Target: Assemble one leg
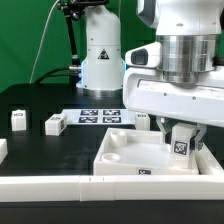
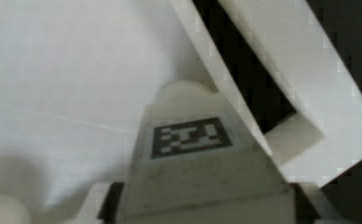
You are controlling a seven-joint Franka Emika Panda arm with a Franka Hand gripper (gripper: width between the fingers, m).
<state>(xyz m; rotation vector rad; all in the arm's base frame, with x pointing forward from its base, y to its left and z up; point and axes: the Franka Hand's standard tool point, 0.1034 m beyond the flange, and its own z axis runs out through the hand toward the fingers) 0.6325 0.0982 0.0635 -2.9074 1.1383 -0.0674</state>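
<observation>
My gripper (image 1: 180, 133) is shut on a leg (image 1: 181, 143), a small white block with a black-and-white tag. I hold it upright over the near right corner of the large white square tray (image 1: 122, 152). In the wrist view the leg (image 2: 199, 150) runs from between my fingers (image 2: 302, 203) down to the tray (image 2: 71, 70), and its far tip sits at the tray's corner by the raised rim (image 2: 293, 60). I cannot tell whether the tip is seated in a socket. Two more legs (image 1: 19, 120) (image 1: 54, 124) lie on the black table at the exterior view's left.
The marker board (image 1: 100, 117) lies flat behind the tray. A white robot base (image 1: 100, 55) stands at the back. A long white rail (image 1: 60, 186) runs along the front edge, and a small white part (image 1: 2, 150) lies at the far left.
</observation>
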